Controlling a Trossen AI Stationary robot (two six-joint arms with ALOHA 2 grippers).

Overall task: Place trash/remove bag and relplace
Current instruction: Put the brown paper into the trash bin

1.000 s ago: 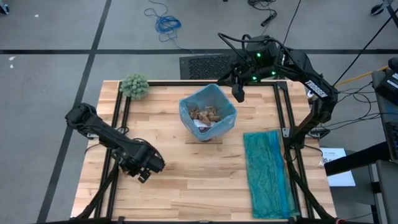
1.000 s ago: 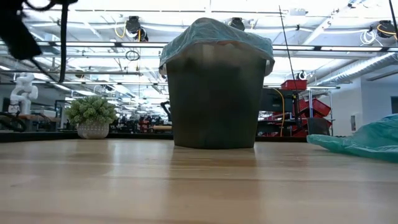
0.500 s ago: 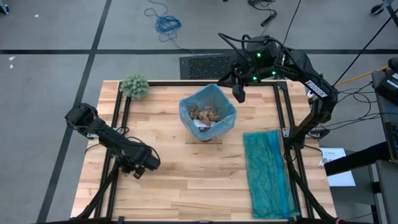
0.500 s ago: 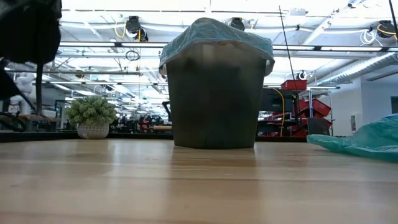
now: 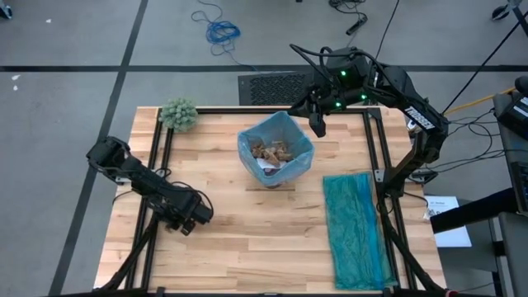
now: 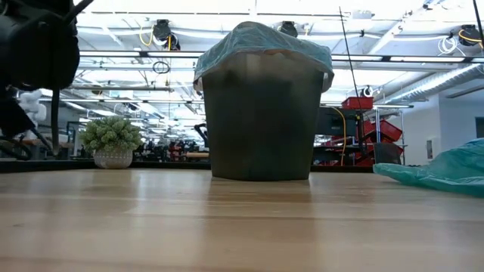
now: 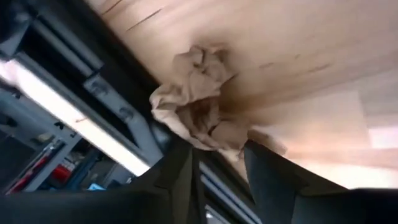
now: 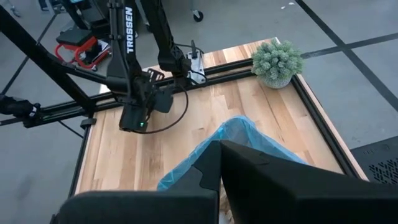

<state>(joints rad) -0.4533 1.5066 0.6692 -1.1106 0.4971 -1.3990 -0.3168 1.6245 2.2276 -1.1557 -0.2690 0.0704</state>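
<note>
My left fingers (image 7: 186,180) stand apart with a crumpled brown wad (image 7: 198,99) lying just ahead of the gap, on the desk (image 5: 247,239) beside the black frame rail; from the wrist view I cannot tell whether either tip touches the paper yet. Seen from above, the left gripper (image 5: 191,216) sits low near the desk's left side, well apart from the bin. To do this pickup well, I judge I should ease forward until the wad sits squarely between the tips, close gently so it does not squirt sideways against the rail, then lift clear before swinging toward the bin. The light blue bag (image 5: 276,140) lines the dark bin (image 6: 261,128) at the middle of the desk, its rim folded over the edge, and more trash (image 5: 272,153) already lies inside, brown scraps with some white. My right gripper (image 5: 318,125) hangs above the bin's far right edge with its fingers together, holding nothing I can see. The darker teal bag (image 5: 356,231) lies flat along the right side, and the green fuzzy plant (image 5: 178,114) stands at the far left corner. From above my own arm covers the wad entirely, the low view shows only a dark blur of that arm at the left edge, and how full the bin is below the top layer stays hidden.
</note>
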